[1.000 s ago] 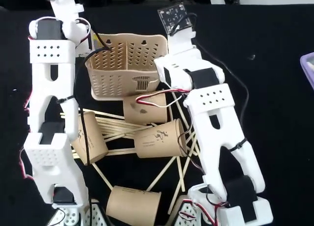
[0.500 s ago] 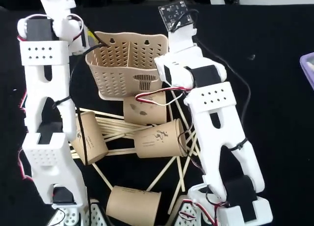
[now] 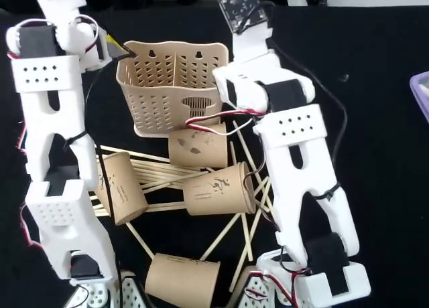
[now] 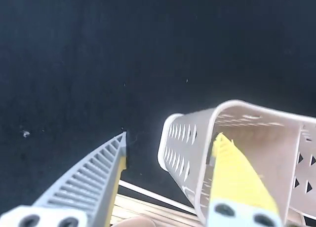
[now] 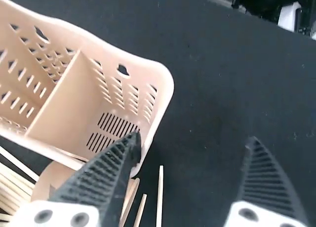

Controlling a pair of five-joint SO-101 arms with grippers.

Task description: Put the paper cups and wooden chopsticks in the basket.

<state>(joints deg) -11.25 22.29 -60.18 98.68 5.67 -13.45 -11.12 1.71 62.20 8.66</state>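
Note:
The beige slotted basket (image 3: pixel 174 87) stands at the back of the black table between my two arms. Several paper cups lie on their sides in front of it: one (image 3: pixel 198 147) against its base, one (image 3: pixel 218 189) in the middle, one (image 3: pixel 120 187) by the left arm, one (image 3: pixel 182 278) near the front. Wooden chopsticks (image 3: pixel 161 171) lie scattered under and around them. My left gripper (image 4: pixel 170 135) is open astride the basket (image 4: pixel 247 133) corner, yellow finger (image 4: pixel 232 172) inside, grey finger (image 4: pixel 94 182) outside. My right gripper (image 5: pixel 192 136) is open beside the basket (image 5: pixel 74 89), holding nothing.
A purple container edge (image 3: pixel 420 94) shows at the far right. Bare black table lies right of the right arm. In the right wrist view a cup (image 5: pixel 49 180) and chopstick ends (image 5: pixel 159 192) sit just below the basket.
The left arm has swung left and back. The basket has shifted slightly and tipped from leaning to more upright. The right arm's wrist has risen a little.

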